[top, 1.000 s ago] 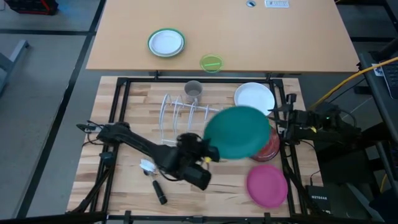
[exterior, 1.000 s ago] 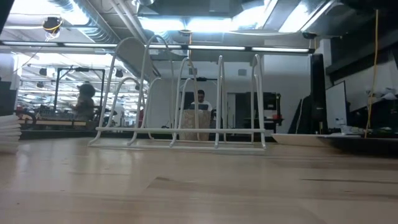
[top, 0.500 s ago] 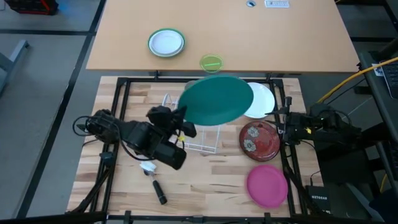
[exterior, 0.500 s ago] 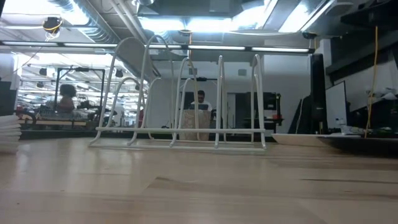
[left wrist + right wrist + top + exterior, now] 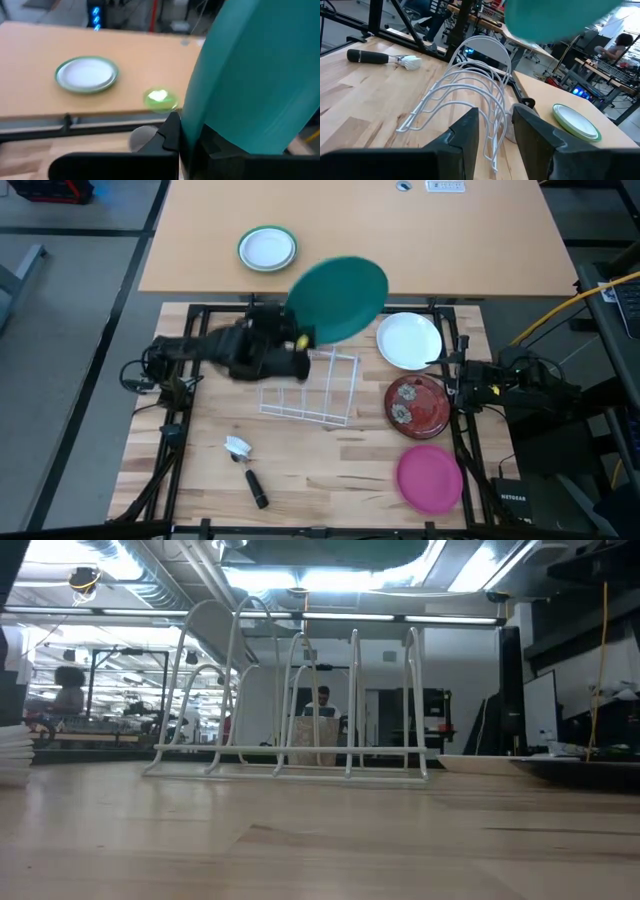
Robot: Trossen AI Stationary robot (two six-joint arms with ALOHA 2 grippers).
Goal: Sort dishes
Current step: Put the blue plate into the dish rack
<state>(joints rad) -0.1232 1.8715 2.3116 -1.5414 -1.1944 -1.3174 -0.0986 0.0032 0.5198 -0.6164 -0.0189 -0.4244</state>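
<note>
The left gripper (image 5: 298,340) is clenched on the teal plate (image 5: 337,298), held aloft past the far edge of the rack (image 5: 310,386); the slots lie nearer, below it. The right gripper (image 5: 492,131) waits, released, at the right edge.

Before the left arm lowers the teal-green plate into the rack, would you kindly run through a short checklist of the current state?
1. Left gripper shut on the teal-green plate: ok.
2. Plate is over the white wire dish rack: not ok; it hangs beyond the rack's far end, over the table seam.
3. Rack slots free: ok; no plate stands in them.
4. Right gripper open, clear of the rack, parked at the table's right edge: ok.
5. White plate, dark red plate and magenta pink plate lie flat, waiting: ok.
</note>
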